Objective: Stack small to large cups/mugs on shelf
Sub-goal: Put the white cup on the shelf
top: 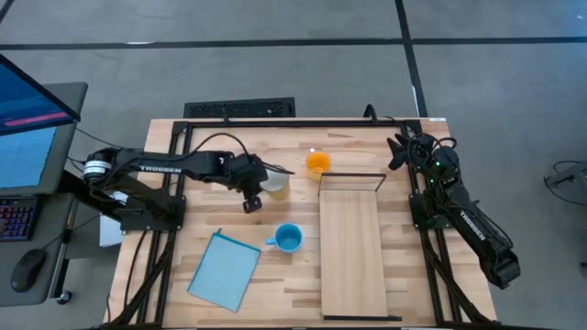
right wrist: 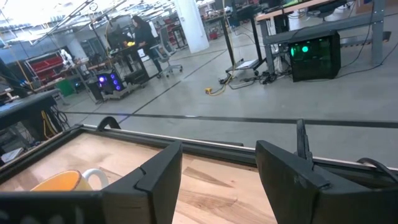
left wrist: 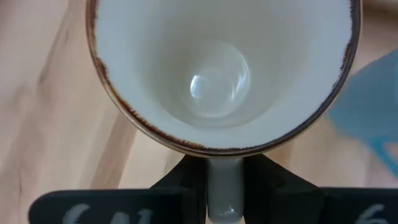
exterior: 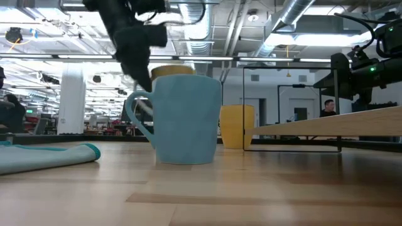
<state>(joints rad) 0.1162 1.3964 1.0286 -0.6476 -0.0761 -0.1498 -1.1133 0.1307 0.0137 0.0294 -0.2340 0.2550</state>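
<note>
The cream mug (top: 276, 182), white inside with a brown rim, hangs in my left gripper (top: 258, 189) toward the table's far middle. Only its top (exterior: 171, 70) shows above the light-blue mug (exterior: 186, 119), which stands upright on its base near the table's middle (top: 288, 238). The orange mug (top: 317, 165) stands upright by the far end of the shelf (top: 351, 257), a pale board with a thin dark frame, lying toward the right. My right gripper (top: 397, 152) waits open at the far right, touching nothing. My left gripper (left wrist: 224, 196) pinches the cream mug's handle (left wrist: 224, 177) between its two fingers, right beside the mug's wall. The fingers come from the table's left, slanting down. The mug is upright, mouth up, and in the low view sits higher than the other mugs, lifted off the table.
A flat light-blue cloth (top: 225, 269) lies near the table's near left. The shelf's dark end frame (exterior: 289, 107) stands upright beside the orange mug (exterior: 237, 125). The cloth and my left arm lie between the mugs and the left edge. A monitor and keyboard sit off the table's left.
</note>
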